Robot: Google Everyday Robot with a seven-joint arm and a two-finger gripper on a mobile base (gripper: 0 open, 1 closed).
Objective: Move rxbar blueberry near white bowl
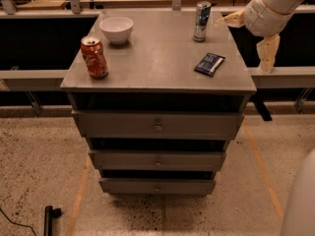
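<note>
The gripper (243, 45) hangs past the table's (157, 63) right edge, spread wide and empty. The bar (209, 64) lies just left of it.

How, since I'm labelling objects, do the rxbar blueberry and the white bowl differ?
The rxbar blueberry is dark navy, flat and rectangular; the white bowl is pale, round and deep. The bar lies front right, near the open gripper beside the right edge; the bowl sits back left. Both rest on the cabinet top.
</note>
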